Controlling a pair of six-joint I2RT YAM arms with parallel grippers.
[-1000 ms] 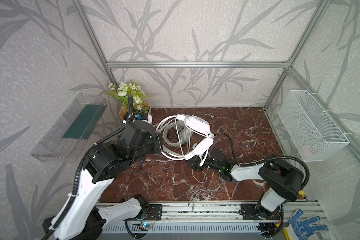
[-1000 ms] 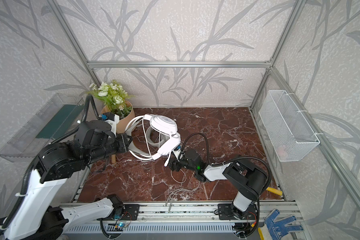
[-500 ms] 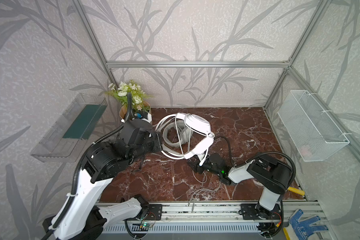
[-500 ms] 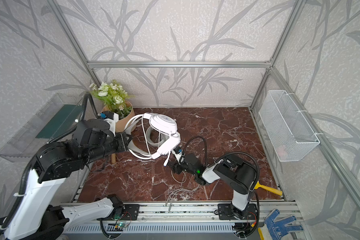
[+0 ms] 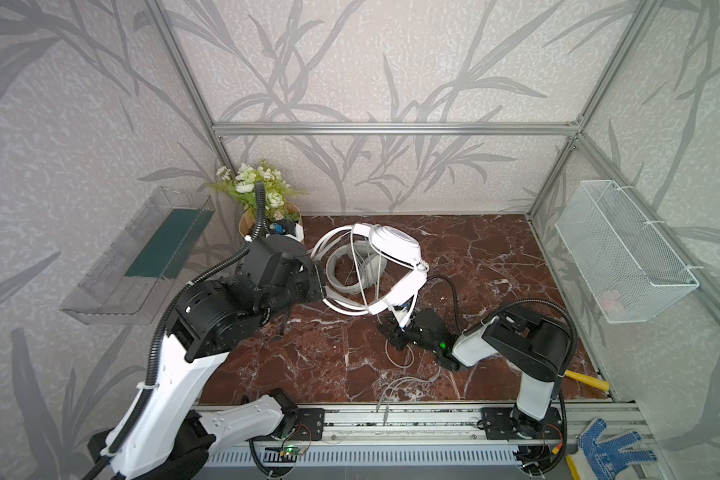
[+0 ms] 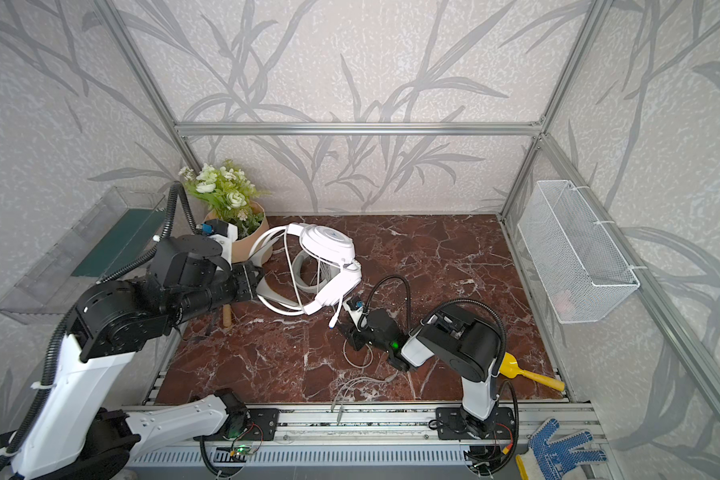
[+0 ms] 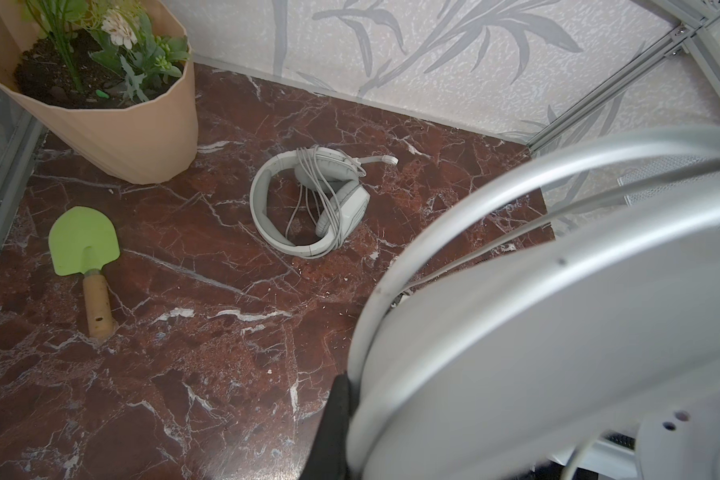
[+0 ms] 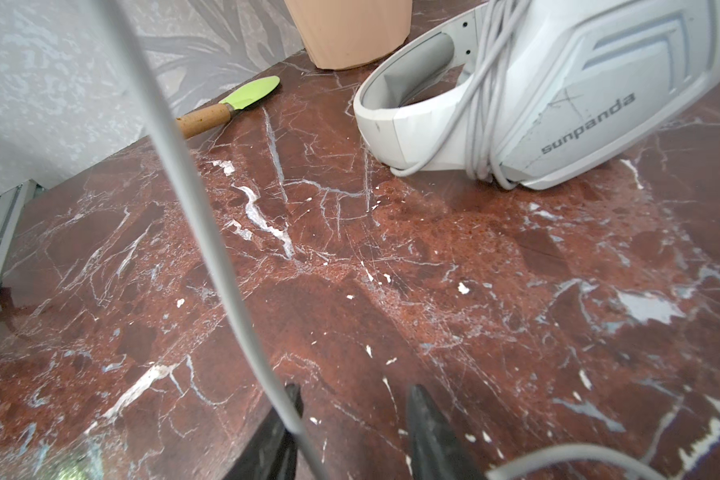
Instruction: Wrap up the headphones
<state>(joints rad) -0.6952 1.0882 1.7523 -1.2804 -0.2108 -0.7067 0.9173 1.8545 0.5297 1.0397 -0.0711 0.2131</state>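
Both reach toward centre: left tool point(image 6: 253, 283) clamps raised white headset point(image 6: 327, 242), right tool point(image 8: 354, 394) gapes low.

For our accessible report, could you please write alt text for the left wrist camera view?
A greyish-white headset, its cable wound around it, lies on a red-brown marble table. Very close to the camera, a glossy white headset fills much of the frame. A potted plant and a green trowel also sit on the table.

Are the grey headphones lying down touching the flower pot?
Apart. The left wrist view shows a strip of bare marble between the grey headphones and the flower pot.
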